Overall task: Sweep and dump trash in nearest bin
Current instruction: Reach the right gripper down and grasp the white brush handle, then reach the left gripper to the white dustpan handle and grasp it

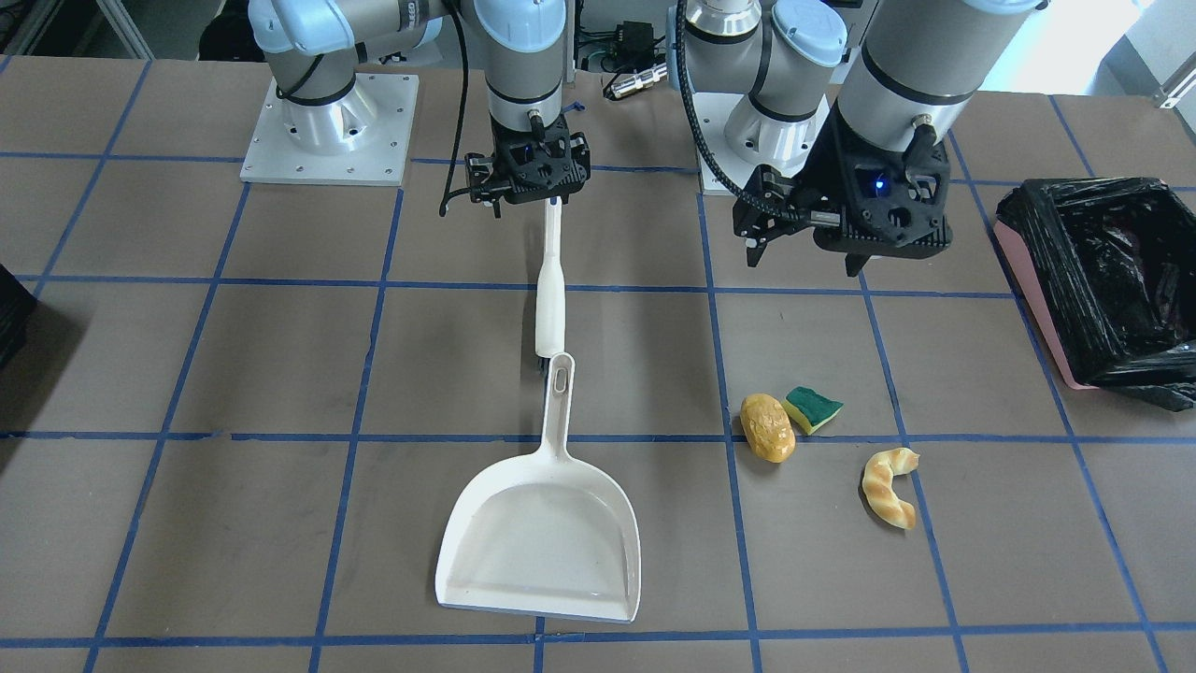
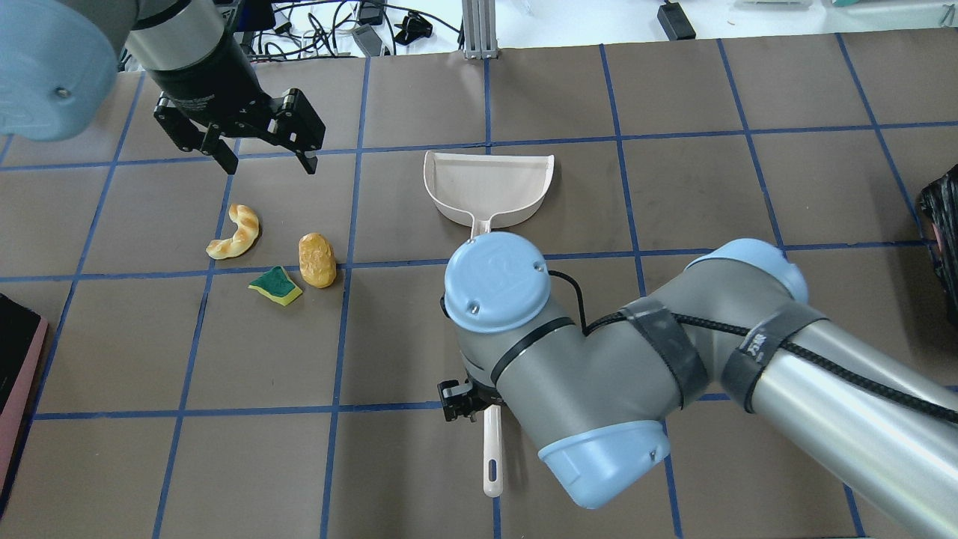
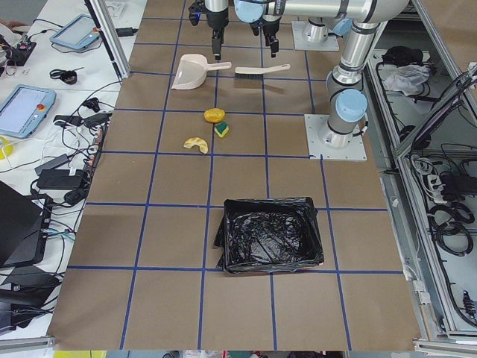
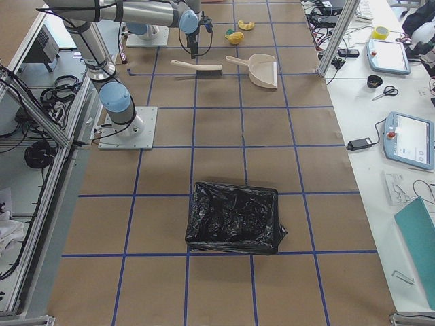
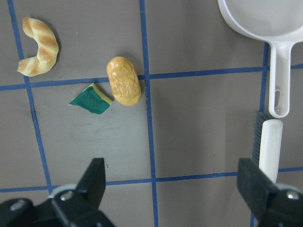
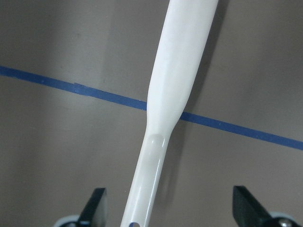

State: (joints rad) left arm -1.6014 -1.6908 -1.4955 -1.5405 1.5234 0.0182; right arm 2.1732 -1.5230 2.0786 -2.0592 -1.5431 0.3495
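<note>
The trash lies together on the table: a potato-like lump (image 1: pixel 767 427), a green-and-yellow sponge piece (image 1: pixel 812 409) and a twisted bread (image 1: pixel 888 486). All three show in the left wrist view: lump (image 5: pixel 123 81), sponge (image 5: pixel 91 99), bread (image 5: pixel 39 46). My left gripper (image 1: pixel 804 257) is open and empty, hovering above the table beside the trash. My right gripper (image 1: pixel 551 198) is open, with its fingers on either side of the white brush handle (image 6: pixel 177 85), apart from it. The pink bin (image 1: pixel 1103 290) with a black bag stands at the table's end on my left.
The white dustpan (image 1: pixel 542 542) lies flat, its handle end touching the brush (image 1: pixel 551 299) near the bristles. An all-dark box (image 2: pixel 943 224) stands at the table's end on my right. Both arm bases (image 1: pixel 327 131) stand at the table's robot side.
</note>
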